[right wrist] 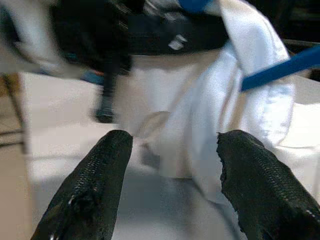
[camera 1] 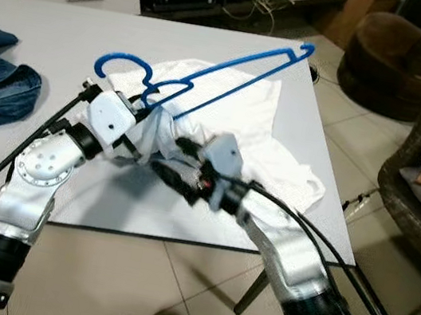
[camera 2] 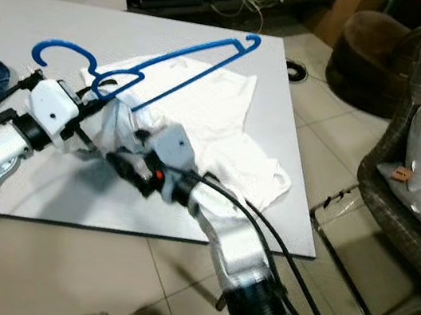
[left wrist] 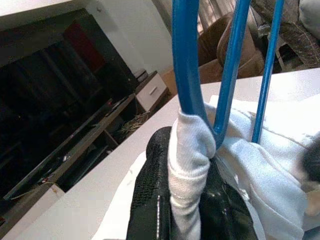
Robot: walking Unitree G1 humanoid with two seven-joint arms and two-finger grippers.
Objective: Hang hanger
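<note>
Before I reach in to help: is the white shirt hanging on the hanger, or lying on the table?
Mostly lying crumpled on the table. Just one bunched part of the white shirt is lifted against the blue hanger.

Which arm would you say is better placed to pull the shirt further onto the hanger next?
The right, probably. The left gripper is shut on the blue hanger and a fold of the white shirt, holding both up. The right gripper is open and free, facing the hanging cloth.
</note>
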